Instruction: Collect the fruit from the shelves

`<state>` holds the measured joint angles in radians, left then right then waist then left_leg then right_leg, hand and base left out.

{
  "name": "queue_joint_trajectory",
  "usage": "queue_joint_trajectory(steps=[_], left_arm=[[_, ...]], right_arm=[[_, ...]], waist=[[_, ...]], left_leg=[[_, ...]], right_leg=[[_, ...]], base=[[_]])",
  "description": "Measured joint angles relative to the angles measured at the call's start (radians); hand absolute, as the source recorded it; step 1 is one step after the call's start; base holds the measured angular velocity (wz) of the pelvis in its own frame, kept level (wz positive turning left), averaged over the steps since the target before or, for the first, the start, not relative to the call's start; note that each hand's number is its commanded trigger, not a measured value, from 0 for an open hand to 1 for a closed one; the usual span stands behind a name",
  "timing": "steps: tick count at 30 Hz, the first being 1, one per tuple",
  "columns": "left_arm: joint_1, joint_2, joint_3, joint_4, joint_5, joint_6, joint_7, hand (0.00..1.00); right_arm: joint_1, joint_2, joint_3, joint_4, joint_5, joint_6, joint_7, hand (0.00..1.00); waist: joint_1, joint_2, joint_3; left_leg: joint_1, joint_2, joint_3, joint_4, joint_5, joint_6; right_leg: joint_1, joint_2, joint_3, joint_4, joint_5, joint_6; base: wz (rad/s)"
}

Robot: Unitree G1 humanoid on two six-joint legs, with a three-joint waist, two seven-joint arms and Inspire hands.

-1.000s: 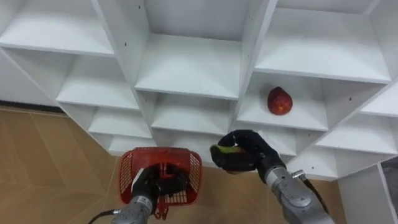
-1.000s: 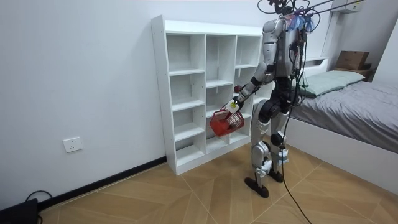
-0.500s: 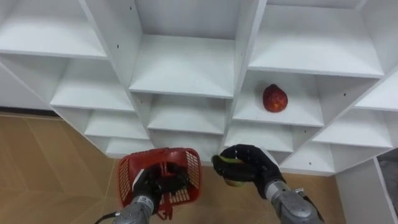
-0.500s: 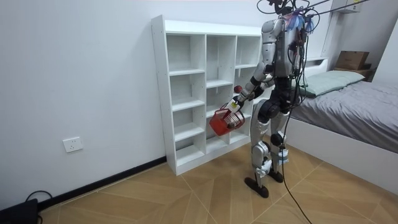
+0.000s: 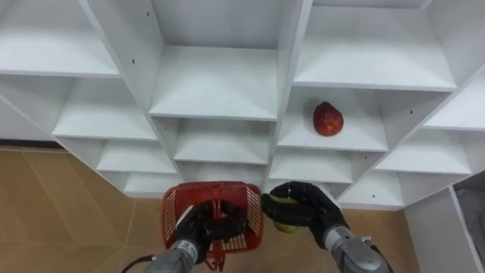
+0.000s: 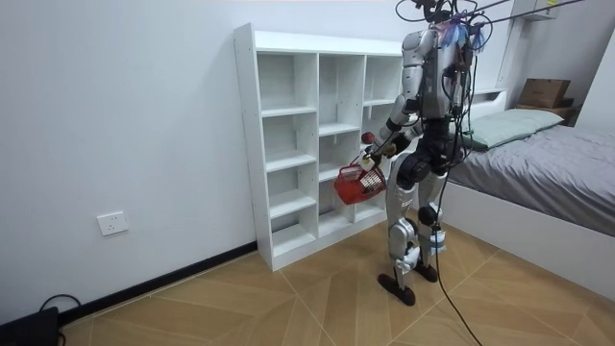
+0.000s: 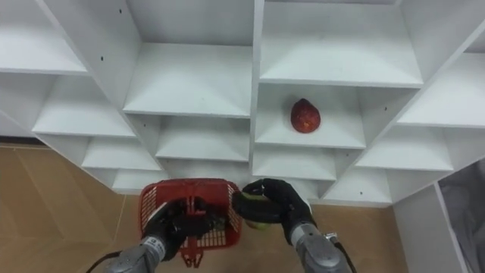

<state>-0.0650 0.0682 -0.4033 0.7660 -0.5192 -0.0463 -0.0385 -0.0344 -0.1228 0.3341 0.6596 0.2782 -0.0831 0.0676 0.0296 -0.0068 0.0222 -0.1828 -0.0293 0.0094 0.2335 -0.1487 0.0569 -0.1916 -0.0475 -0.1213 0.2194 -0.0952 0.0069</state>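
Gripping the red basket by its handle, the left hand holds it at six o'clock. Just beside the rim, at the basket's three o'clock, the right hand is curled round a green fruit. The fruit should clear the rim and sit over the opening before release, or it may glance off. Farther off at one o'clock, a red fruit lies on a shelf of the closet.

The left hand is held low before the body, with its fingers curled round the handle of a red basket. The right hand is held just beside it, with fingers and thumb wrapped round a green fruit and the palm turned toward the left hand. In the room view the body is kept upright and both forearms are raised forward at hip height.
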Motion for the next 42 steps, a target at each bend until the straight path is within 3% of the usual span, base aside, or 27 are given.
queue_joint_trajectory(steps=[11,32,42], left_arm=[[0.001,0.001,-0.043,-0.036,0.001,-0.006,-0.019,1.00],[0.004,0.001,-0.062,-0.033,-0.001,-0.004,-0.019,1.00],[0.003,-0.002,-0.063,-0.037,-0.039,0.004,-0.046,1.00]], right_arm=[[-0.008,0.005,0.029,-0.005,0.009,0.000,-0.001,1.00],[-0.023,0.014,0.065,-0.008,0.037,0.000,0.010,1.00],[-0.054,0.021,0.065,0.064,0.186,0.001,0.014,1.00]], waist=[[0.001,0.002,-0.0012],[-0.001,0.014,-0.0019],[0.000,0.021,-0.0001]], left_leg=[[0.005,0.001,0.009,-0.011,0.000,0.000],[0.019,0.002,0.018,-0.022,0.000,0.000],[0.019,0.004,0.018,-0.029,0.000,0.000]], right_leg=[[-0.003,0.001,0.009,-0.001,0.000,0.000],[0.000,0.003,0.016,0.002,0.000,0.000],[0.001,0.004,0.009,0.000,0.000,0.000]], base=[[-0.02],[-0.01],[0.00]])
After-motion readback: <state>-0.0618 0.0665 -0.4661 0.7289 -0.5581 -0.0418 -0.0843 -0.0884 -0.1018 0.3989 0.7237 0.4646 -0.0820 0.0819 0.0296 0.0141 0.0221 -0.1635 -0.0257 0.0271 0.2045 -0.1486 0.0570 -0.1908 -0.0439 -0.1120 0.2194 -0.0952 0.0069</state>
